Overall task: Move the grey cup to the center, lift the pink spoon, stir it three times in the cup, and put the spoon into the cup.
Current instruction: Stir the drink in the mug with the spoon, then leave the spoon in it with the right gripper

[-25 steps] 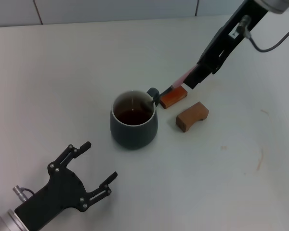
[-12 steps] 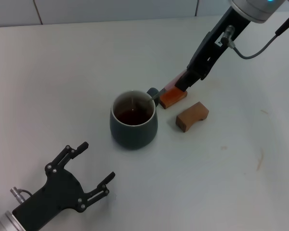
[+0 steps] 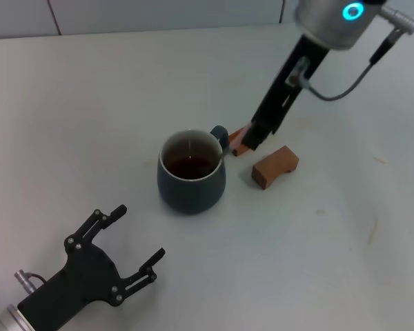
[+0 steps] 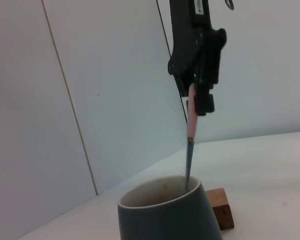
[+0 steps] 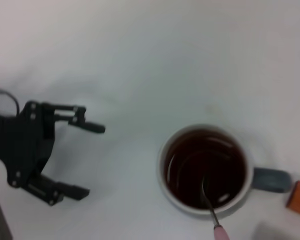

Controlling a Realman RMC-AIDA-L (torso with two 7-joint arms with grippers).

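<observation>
The grey cup [image 3: 192,181] stands mid-table with dark reddish-brown liquid inside. It also shows in the left wrist view [image 4: 165,217] and the right wrist view [image 5: 271,179]. My right gripper [image 3: 252,141] is just beyond the cup's handle, shut on the pink spoon [image 4: 191,122]. The spoon stands steeply, and its metal bowl [image 5: 209,200] dips into the liquid by the rim. In the head view the pink handle is partly hidden by the gripper. My left gripper [image 3: 141,231] is open and empty at the near left, apart from the cup, and also shows in the right wrist view [image 5: 92,160].
Two brown wooden blocks lie right of the cup. One [image 3: 276,165] is in plain view, and the orange-brown one [image 3: 239,147] is partly behind the right gripper, close to the cup handle. A wall seam runs along the table's far edge.
My right arm has swung left and more upright, bringing the gripper closer to the cup's handle, so the spoon stands steeper in the cup. The left gripper has barely moved.
</observation>
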